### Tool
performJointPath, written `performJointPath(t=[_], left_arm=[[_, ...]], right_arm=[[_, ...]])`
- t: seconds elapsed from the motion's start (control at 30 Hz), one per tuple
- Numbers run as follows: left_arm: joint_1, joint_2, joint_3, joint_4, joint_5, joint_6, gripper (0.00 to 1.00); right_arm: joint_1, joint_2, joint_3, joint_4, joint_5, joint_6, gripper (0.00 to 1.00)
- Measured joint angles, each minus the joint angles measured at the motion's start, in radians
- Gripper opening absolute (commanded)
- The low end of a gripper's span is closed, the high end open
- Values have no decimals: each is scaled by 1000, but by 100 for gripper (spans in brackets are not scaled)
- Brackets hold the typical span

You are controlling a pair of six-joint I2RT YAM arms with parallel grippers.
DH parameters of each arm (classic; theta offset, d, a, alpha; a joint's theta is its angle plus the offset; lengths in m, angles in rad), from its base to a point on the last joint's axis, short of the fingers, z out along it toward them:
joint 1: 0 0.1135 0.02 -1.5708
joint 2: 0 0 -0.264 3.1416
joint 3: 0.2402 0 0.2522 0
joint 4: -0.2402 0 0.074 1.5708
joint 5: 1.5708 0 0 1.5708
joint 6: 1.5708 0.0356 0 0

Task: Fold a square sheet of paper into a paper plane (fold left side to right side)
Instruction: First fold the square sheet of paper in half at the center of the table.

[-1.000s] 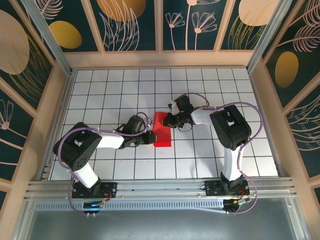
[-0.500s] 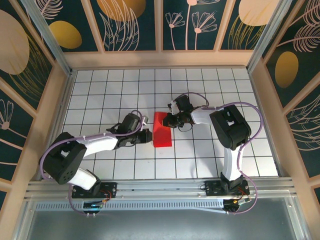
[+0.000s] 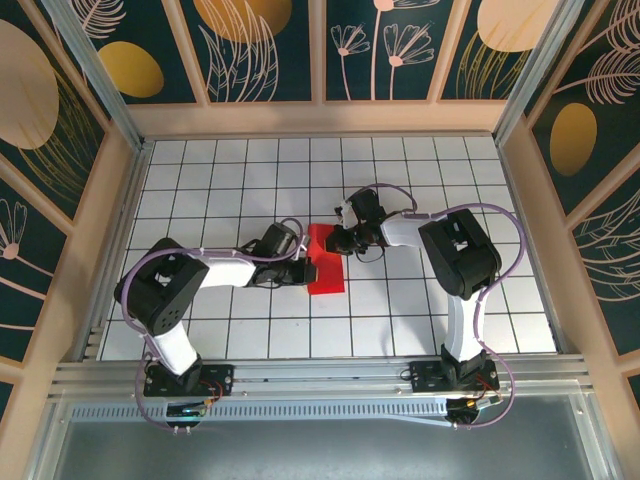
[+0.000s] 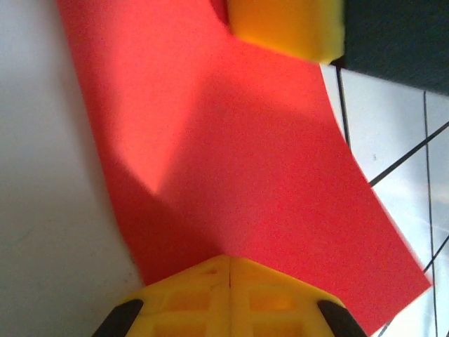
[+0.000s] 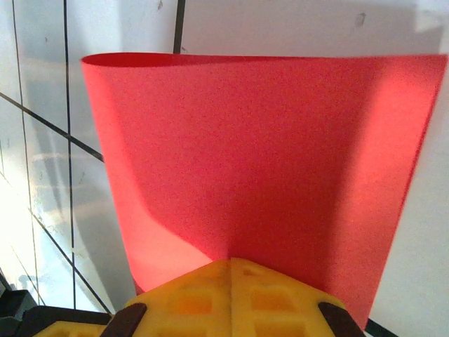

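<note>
The square sheet of paper [image 3: 325,275] lies mid-table as a bright red upright rectangle, doubled over, one long edge softly rounded rather than creased flat. My left gripper [image 3: 306,270] is shut, its tip resting on the sheet's left side; in the left wrist view the joined yellow jaws [image 4: 230,258] touch red paper [image 4: 231,154]. My right gripper [image 3: 338,240] is also shut, with its tip on the sheet's upper right part. The right wrist view has its closed jaws [image 5: 230,261] against the paper [image 5: 259,140]. A right fingertip [image 4: 287,28] shows at the top of the left wrist view.
The white gridded table [image 3: 400,320] spreads out on every side of the paper. Wooden walls [image 3: 320,118] with patterned panels close off the back and both sides. A metal rail [image 3: 320,375] carrying both arm bases runs along the near edge.
The left gripper pulled back a little to the left of the paper, its arm swinging out, then returned onto the sheet's left side. The right arm and the paper stayed still.
</note>
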Motion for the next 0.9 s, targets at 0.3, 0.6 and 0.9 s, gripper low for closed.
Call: performJointPath(t=[0.3,0.6,0.9], left_arm=[[-13,-8,-48,83,-2,0,5],[-56,-105,-169,124,-27,-1,5],[-98,-175,-239,129,-43,-20,5]], right_arm=[[0,2,7,-9,3,-10,0],[1,5,14,-19,3,-18,0],[1,5,15,-23,3,-19,0]])
